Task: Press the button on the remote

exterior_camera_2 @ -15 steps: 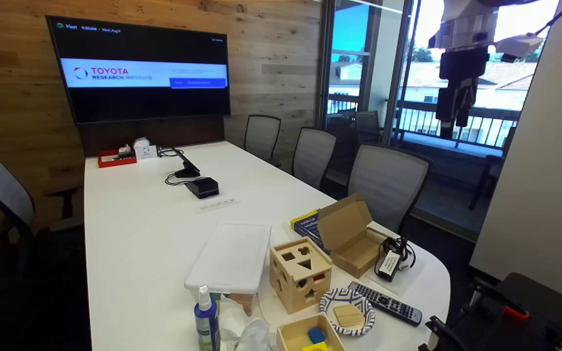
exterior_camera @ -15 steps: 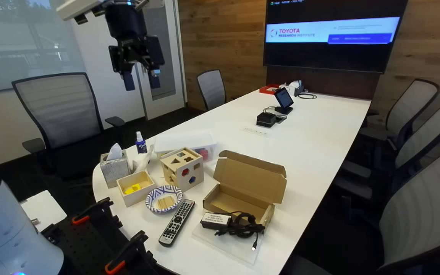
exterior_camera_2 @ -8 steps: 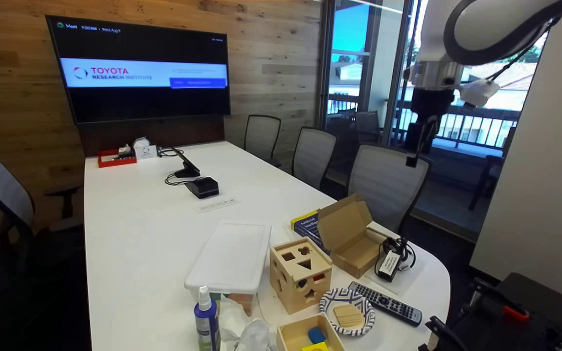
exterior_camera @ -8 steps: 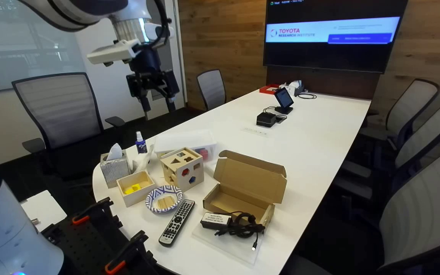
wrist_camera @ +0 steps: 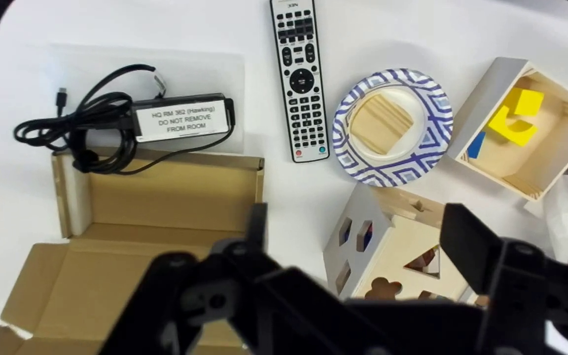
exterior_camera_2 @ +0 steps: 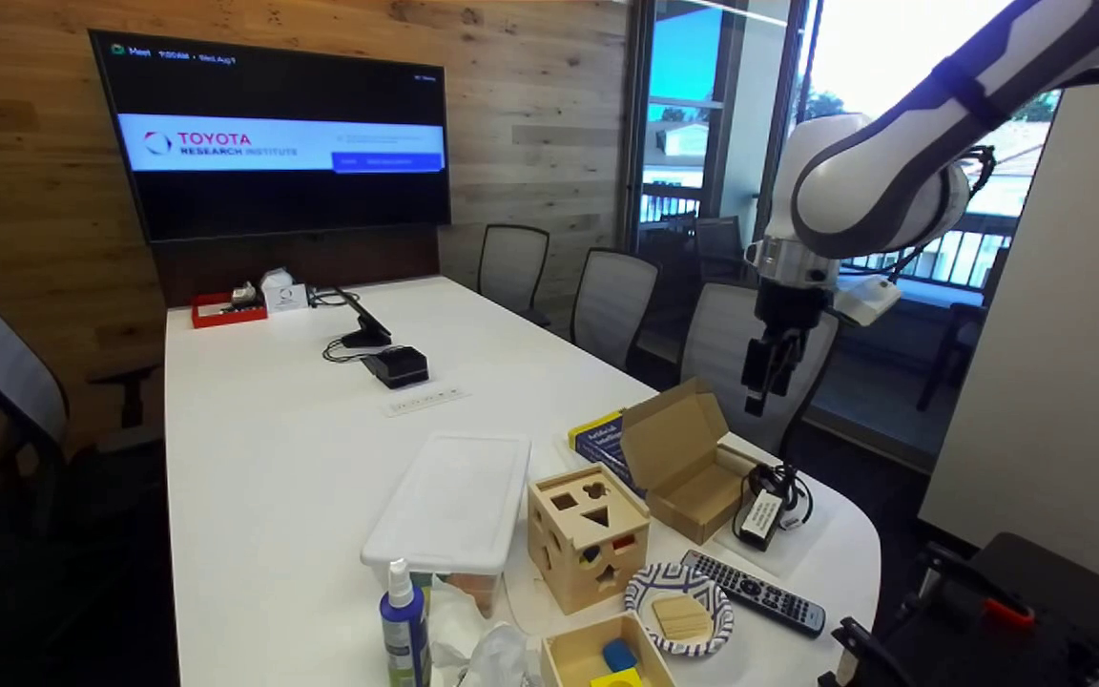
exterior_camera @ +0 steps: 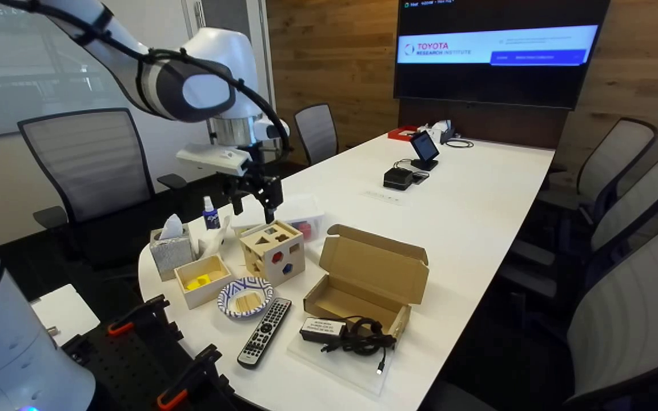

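The remote is slim, with a pale face and rows of dark buttons. It lies face up on the white table in both exterior views [exterior_camera: 265, 332] [exterior_camera_2: 756, 592]. In the wrist view the remote [wrist_camera: 301, 84] is at the top middle, its round pad facing up. My gripper [exterior_camera: 254, 211] is open and empty, pointing down high above the table. It also shows in an exterior view [exterior_camera_2: 767, 393] and the wrist view [wrist_camera: 355, 209]. Between its fingers the wrist view shows bare table and part of the wooden shape cube. Nothing touches the fingers.
A patterned bowl [exterior_camera: 227, 306] with wood pieces lies beside the remote. The wooden shape cube [exterior_camera: 259, 251], an open cardboard box [exterior_camera: 377, 264] and a black power adapter with cable [exterior_camera: 322, 330] stand nearby. A small wooden box [wrist_camera: 555, 143] holds yellow and blue blocks.
The arm has come down from high up, and the gripper has moved lower and toward the objects on the table. The remote and other objects have not moved.
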Robot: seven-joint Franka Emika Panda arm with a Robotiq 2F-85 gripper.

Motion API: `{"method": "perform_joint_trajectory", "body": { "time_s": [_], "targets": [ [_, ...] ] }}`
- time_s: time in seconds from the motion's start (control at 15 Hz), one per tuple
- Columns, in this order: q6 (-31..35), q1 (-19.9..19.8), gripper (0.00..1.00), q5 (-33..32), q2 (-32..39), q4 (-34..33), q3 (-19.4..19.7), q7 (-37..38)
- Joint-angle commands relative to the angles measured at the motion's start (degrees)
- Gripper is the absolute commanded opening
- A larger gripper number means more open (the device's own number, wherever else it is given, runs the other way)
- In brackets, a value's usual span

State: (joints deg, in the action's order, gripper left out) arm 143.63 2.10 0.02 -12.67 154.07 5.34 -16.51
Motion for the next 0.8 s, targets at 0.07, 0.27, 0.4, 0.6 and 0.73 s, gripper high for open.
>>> {"method": "perform_joint_trajectory", "body": {
  "time_s": [0.07, 0.27, 0.4, 0.6, 0.73],
  "targets": [
    [6.21, 1.28, 0.49, 11.98, 10.48, -1.25, 1.01, -10.30],
    [7.37, -0.22, 0.27, 18.57, 15.72, -2.07, -0.73, -15.60],
    [7.71, -1.56, 0.12, 21.34, 19.02, -2.65, -2.07, -17.79],
    [8.95, -3.82, 0.00, 21.87, 24.45, -3.90, -4.24, -17.60],
    [10.15, -6.13, 0.00, 23.02, 27.68, -4.93, -6.23, -18.44]
  ]
}}
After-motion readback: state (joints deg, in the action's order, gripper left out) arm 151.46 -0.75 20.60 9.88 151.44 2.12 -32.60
